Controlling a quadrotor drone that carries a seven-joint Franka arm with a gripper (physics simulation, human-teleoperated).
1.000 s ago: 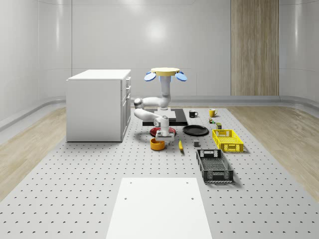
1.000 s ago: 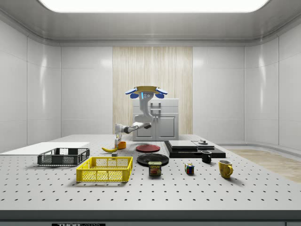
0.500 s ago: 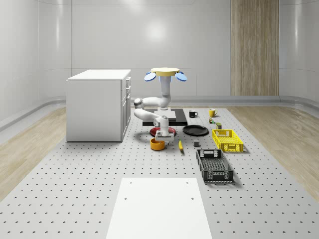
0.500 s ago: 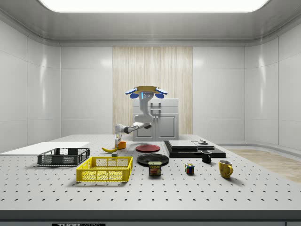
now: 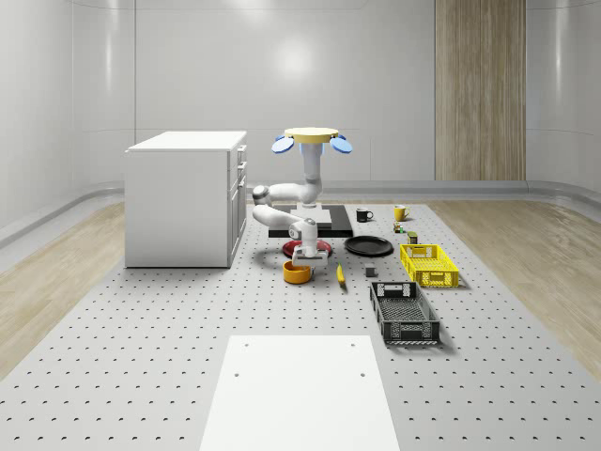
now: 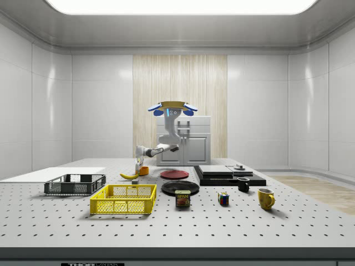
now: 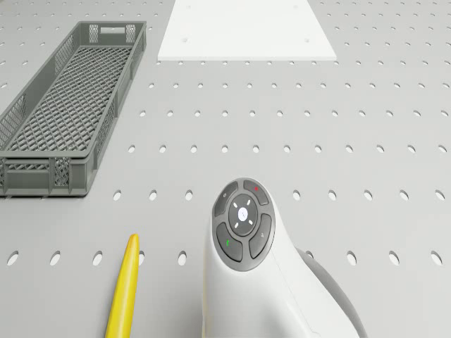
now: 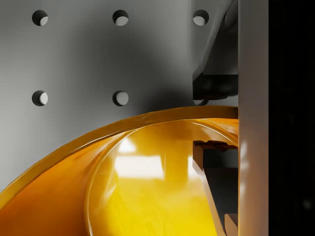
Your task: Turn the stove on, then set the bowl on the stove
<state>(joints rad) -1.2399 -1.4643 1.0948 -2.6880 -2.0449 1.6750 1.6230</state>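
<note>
One pincer (image 8: 216, 120) finger was seen inside the orange bowl (image 5: 297, 272), one outside its rim, gripping it; the drone (image 5: 313, 139) was seen hovering above the red plate.

Perforated table (image 5: 141, 338) carries bowl (image 5: 297, 272), stove (image 5: 331, 222), crates (image 5: 404, 313).

In the wrist view we find the glossy orange bowl (image 8: 147, 187) cut off by the frame, its far rim passing behind a dark fingertip (image 8: 216, 81), while in the drone view the slim yellow banana (image 7: 123, 296) runs past the edge.
</note>
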